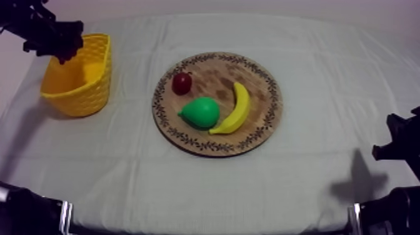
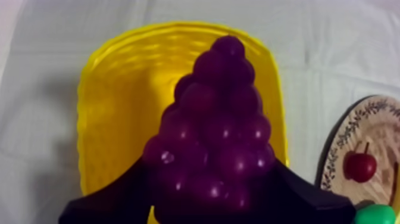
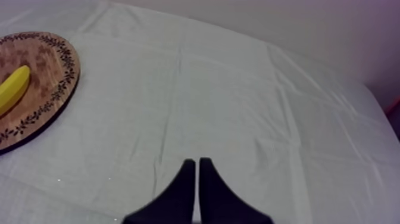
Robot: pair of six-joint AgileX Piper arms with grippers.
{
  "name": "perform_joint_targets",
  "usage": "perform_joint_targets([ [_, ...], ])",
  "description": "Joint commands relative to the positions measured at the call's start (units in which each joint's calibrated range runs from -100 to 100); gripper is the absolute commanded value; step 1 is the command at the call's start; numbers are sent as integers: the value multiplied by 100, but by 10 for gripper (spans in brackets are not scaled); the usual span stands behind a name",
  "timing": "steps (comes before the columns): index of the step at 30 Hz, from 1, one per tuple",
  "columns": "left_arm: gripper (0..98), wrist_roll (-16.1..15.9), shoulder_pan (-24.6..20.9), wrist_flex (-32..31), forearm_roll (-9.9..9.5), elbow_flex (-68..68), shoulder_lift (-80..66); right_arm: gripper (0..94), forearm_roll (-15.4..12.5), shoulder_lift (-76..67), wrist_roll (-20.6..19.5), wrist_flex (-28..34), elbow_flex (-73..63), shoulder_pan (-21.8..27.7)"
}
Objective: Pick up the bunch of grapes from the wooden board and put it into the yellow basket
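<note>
Two arms, two different states. The left gripper is clamped on the bunch of grapes. Its black fingers press the wide end of the purple cluster from either side, and the narrow tip points away from the wrist. Directly below this gripper lies the yellow basket, so the grapes hang over its open inside. I cannot tell whether they touch its floor.

From above, the left gripper sits over the far rim of the basket, at the table's left side. Well apart from it, toward the middle of the table, the round wooden board carries a small red fruit, a green pear and a banana. The pear touches the banana, and the red fruit lies just beyond the pear.

The right gripper has its fingers pressed together in a narrow wedge with nothing between them. It is well above the bare grey-white cloth. The board and its banana lie well off to this gripper's side.
</note>
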Motion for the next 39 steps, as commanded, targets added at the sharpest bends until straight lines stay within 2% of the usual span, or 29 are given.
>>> perform_joint_targets([
  [1, 348, -16, -7, 13, -36, -34, 108, 2, 0, -2, 2, 1, 4, 2],
  [9, 355, -125, -34, -21, -181, -141, 570, 2, 0, -2, 2, 1, 4, 2],
  [18, 351, -245, -42, -88, -199, -355, 1168, 2, 0, -2, 2, 1, 4, 2],
  [30, 359, -213, -56, -280, -218, -304, 1313, 2, 0, -2, 2, 1, 4, 2],
  [32, 400, -206, -42, -289, -225, -282, 1290, 2, 0, -2, 2, 1, 4, 2],
  [36, 663, -142, 6, -322, -289, -183, 1195, 2, 0, -2, 2, 1, 4, 2],
  [39, 791, -17, 68, -329, -401, -109, 1093, 2, 0, -2, 2, 1, 4, 2],
])
